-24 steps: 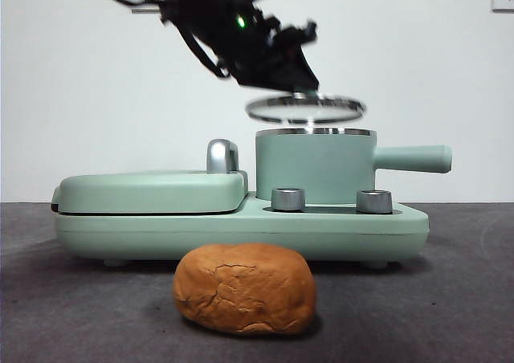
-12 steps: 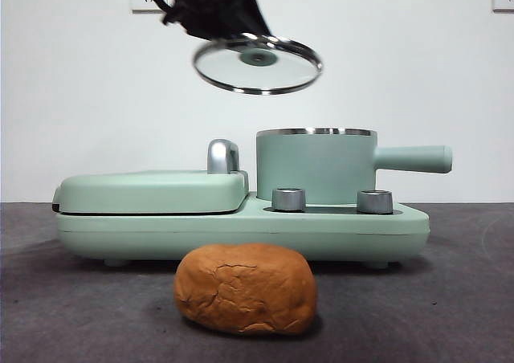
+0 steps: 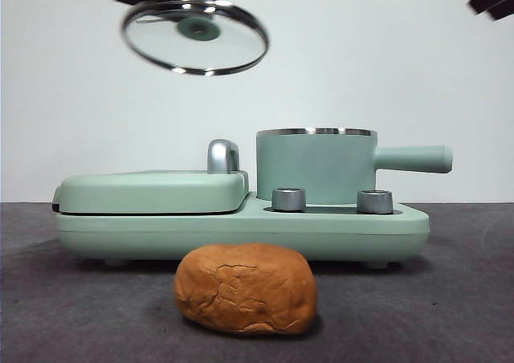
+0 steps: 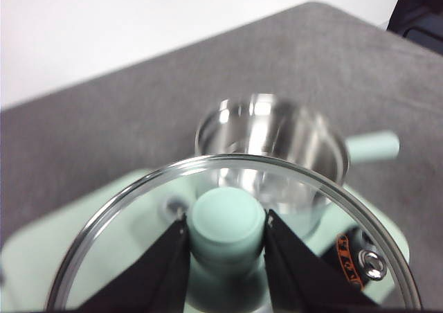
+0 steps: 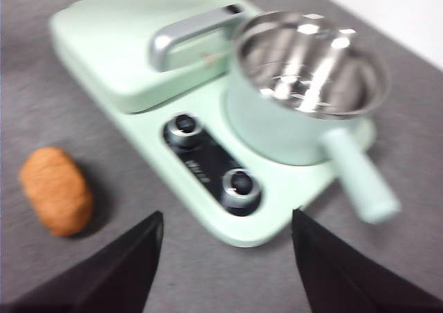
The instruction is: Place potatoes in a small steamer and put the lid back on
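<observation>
The left gripper [image 4: 225, 247] hung high above the grill side of the cooker, its jaws closed on the knob of the lid [image 3: 195, 35]. The lid was tilted, clear of the steamer [image 3: 315, 165] and off to one side of it — so the steamer's mouth stood open, steel lining bare, nothing inside.

The potato [image 3: 245, 288] lay on the bench [image 3: 466, 299] just in front of the cooker [image 3: 241, 218], apart from it and well below the steamer's rim, its long axis running roughly along the cooker's front edge.

The right gripper [image 5: 225, 271] hovered above the scene with jaws partly open and holding nothing. In its wrist view the potato sat off beyond one jaw, across the control knobs [image 5: 211, 162] from the steamer, whose handle [image 5: 360, 178] pointed the other way, away from the potato.

With the left arm occupied by the lid, the right arm was the free one and looked the likelier to fetch the potato — it would need to come down and over toward the potato, then close across its short axis.
</observation>
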